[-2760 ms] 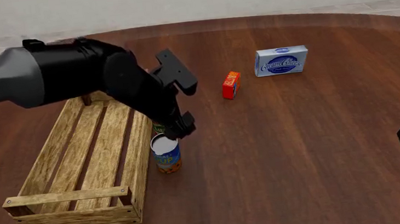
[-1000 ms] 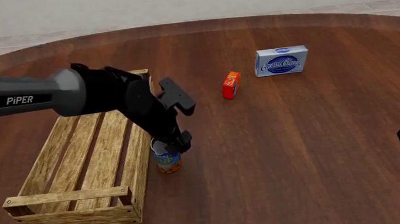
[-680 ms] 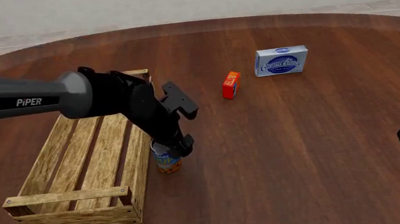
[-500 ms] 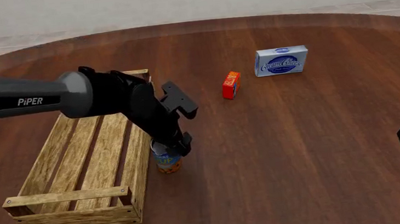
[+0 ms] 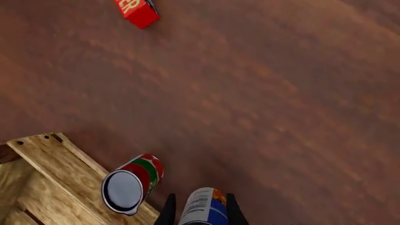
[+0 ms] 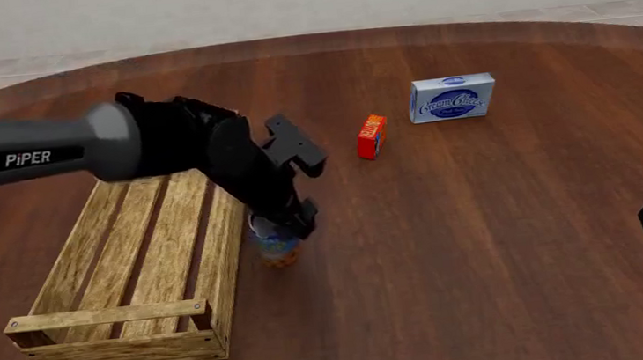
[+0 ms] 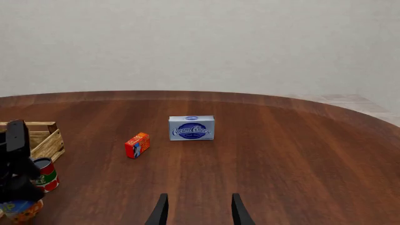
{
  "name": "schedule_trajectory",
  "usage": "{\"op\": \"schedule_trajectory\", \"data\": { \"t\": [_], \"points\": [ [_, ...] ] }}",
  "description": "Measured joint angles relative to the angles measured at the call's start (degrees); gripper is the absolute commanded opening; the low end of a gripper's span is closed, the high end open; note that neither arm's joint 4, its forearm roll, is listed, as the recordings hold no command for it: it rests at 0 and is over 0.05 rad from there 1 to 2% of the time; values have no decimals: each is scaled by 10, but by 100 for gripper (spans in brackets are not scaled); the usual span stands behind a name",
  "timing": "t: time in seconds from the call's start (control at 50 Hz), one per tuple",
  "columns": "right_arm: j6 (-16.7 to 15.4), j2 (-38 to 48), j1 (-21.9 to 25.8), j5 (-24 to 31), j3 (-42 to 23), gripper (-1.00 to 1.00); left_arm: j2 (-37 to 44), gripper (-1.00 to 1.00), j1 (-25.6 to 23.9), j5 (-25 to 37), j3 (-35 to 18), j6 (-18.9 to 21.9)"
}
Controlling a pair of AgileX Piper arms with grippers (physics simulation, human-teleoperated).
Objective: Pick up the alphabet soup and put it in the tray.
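Note:
The alphabet soup (image 6: 280,252), a blue-labelled can with orange markings, hangs just right of the tray (image 6: 119,348), beside its right plank. My left gripper (image 6: 291,225) comes down on it from above and is shut on it. In the left wrist view the can (image 5: 203,212) sits between the two dark fingers (image 5: 168,212). The tray is a large light-wood crate with a slatted bottom and nothing inside. My right gripper (image 7: 196,213) is open and holds nothing, low at the near right of the table, far from the can (image 7: 22,211).
A red and green can (image 5: 133,182) stands against the tray's corner (image 5: 44,161), close behind the soup; in the front view my arm hides it. A small red-orange box (image 6: 372,136) and a blue-and-white cream cheese box (image 6: 452,98) sit farther back.
My left gripper has risen a little and shifted slightly right, and the alphabet soup has come up off the table with it. The right arm has not moved.

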Motion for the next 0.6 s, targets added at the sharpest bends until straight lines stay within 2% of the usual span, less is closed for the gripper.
{"op": "schedule_trajectory", "data": {
  "t": [0.3, 0.6],
  "points": [
    [0, 0, 0, 0, 0, 100, -41, -100, -36, 37, -38, -14],
    [0, 0, 0, 0, 0, 100, -101, -100, -36, 95, -70, -6]
  ]
}}
